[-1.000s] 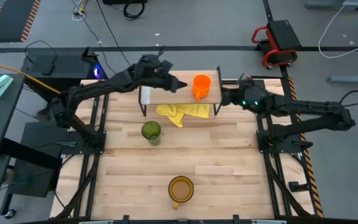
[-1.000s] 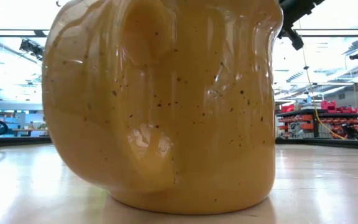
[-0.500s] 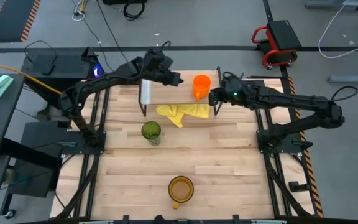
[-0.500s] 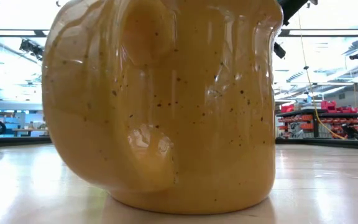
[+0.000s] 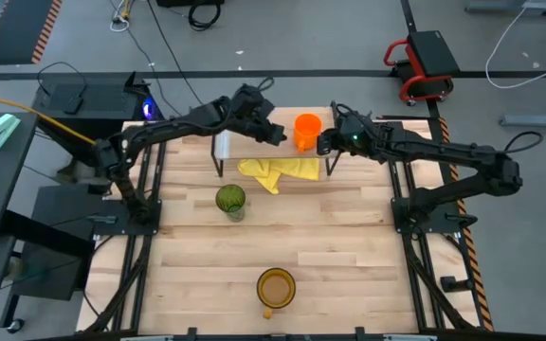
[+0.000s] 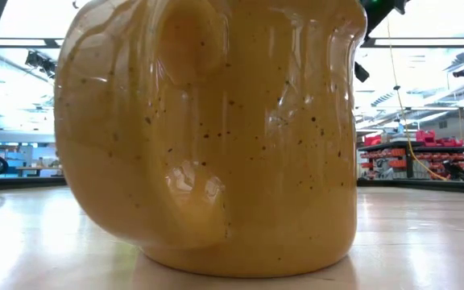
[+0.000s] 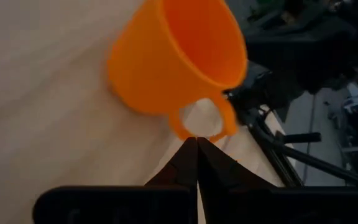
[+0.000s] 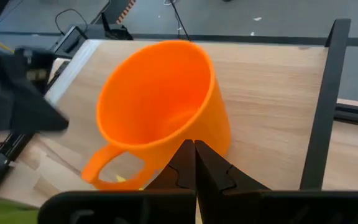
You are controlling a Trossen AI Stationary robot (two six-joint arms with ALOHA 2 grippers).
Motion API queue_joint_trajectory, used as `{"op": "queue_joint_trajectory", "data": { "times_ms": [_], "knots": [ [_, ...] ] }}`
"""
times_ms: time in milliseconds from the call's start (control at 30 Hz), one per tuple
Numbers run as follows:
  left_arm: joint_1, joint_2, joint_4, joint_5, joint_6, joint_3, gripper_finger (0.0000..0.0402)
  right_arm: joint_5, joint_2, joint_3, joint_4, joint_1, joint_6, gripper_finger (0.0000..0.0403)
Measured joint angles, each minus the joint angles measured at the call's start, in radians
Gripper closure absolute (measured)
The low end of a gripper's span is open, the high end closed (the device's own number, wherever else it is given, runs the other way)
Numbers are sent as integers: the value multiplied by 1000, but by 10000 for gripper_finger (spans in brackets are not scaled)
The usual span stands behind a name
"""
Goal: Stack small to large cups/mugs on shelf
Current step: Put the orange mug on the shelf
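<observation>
Orange mug (image 5: 307,131) stands upright on the shelf (image 5: 245,144), toward its right end, near the black corner post; the board to its left lies bare; left gripper (image 5: 278,134) sits just beside the mug on that side, fingers pressed together, holding nothing; right gripper (image 5: 323,142) is just off the mug's other side at the shelf's end, fingers likewise closed and empty; green tumbler (image 5: 230,200) and amber mug (image 5: 276,288) stand on the table (image 5: 349,246), well apart.

A grey floor (image 5: 282,38) surrounds the slatted wooden worktop (image 5: 349,256). A red-and-black cart (image 5: 423,59) stands at one o'clock; black cables (image 5: 173,28) trail at eleven. Bright ceiling lights (image 6: 425,24) glow overhead.
</observation>
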Motion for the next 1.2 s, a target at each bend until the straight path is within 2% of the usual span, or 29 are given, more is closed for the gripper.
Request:
{"op": "queue_joint_trajectory", "data": {
  "times_ms": [233,533,733,1000,1200],
  "knots": [
    [-41,46,42,10,-31,0,379,-16,23,-1,11,-17,-10,403],
    [-56,55,138,-5,-88,0,394,-23,37,-1,19,-40,-27,403],
    [-57,71,155,-11,-116,0,384,-23,39,-1,22,-46,-33,403],
    [-75,104,175,-4,-132,-1,393,-23,39,-1,21,-54,-37,403],
    [-74,102,233,0,-145,0,381,-23,39,-1,22,-54,-43,403]
  ]
}}
